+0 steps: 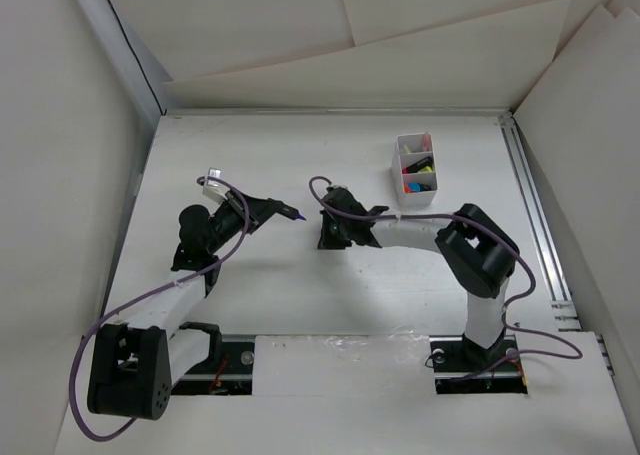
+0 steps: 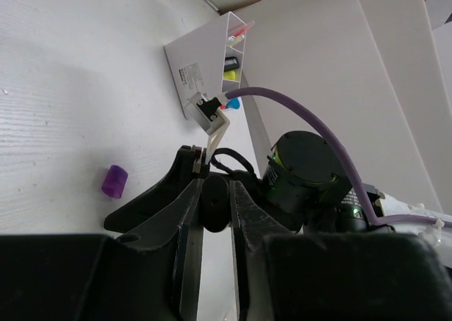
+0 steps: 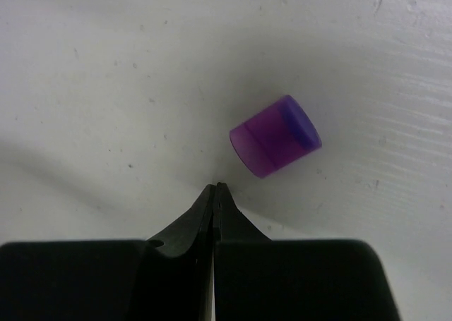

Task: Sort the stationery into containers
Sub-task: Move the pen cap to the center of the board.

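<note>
My left gripper (image 2: 215,192) is shut on the black barrel of a highlighter (image 2: 214,207). In the top view this gripper (image 1: 268,211) hangs above the table's middle left, and the highlighter's bare purple tip (image 1: 298,216) sticks out to the right. A loose purple cap (image 3: 275,135) lies on its side on the table. My right gripper (image 3: 217,188) is shut and empty, its tips resting just short of the cap. From above, the right gripper (image 1: 328,240) points down at the table and hides the cap. The white divided box (image 1: 415,170) stands at the back right and holds yellow, orange, blue and pink items.
White foam boards wall in the table at the back and both sides. A metal rail (image 1: 533,215) runs along the right edge. Purple cables loop over both arms. In the left wrist view the box (image 2: 208,60) lies beyond the purple cap (image 2: 113,180) and the right arm's wrist (image 2: 305,171).
</note>
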`<control>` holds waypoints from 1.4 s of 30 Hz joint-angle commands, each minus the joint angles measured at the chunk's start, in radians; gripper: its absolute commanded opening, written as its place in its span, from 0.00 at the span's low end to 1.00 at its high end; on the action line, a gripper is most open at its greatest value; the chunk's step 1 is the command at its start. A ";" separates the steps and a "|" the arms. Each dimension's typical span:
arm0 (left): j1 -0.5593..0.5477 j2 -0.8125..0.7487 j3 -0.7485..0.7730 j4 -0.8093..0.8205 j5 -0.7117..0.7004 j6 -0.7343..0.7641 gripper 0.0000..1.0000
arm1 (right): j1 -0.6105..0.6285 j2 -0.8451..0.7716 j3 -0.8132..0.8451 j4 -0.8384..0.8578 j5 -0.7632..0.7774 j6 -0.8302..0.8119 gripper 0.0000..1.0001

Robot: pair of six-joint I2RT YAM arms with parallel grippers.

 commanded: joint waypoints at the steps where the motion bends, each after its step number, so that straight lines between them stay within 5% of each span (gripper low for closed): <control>1: 0.003 -0.031 0.033 0.025 0.017 0.031 0.00 | -0.008 0.027 0.039 0.047 -0.003 0.005 0.00; 11: 0.003 -0.031 0.033 0.007 0.008 0.042 0.00 | -0.078 0.026 0.050 0.090 0.156 0.107 0.00; 23: 0.003 -0.012 0.024 0.007 0.008 0.053 0.00 | -0.132 0.075 0.114 0.203 0.043 0.211 0.00; 31: 0.003 -0.012 0.033 -0.005 0.026 0.062 0.00 | -0.152 0.012 0.116 0.216 0.023 0.136 0.00; 36: 0.003 -0.003 0.033 0.004 0.026 0.062 0.00 | -0.109 -0.014 0.134 0.000 0.000 0.026 0.00; 42: 0.003 -0.003 0.024 0.004 0.028 0.062 0.00 | -0.100 -0.046 0.075 -0.024 0.066 0.006 0.00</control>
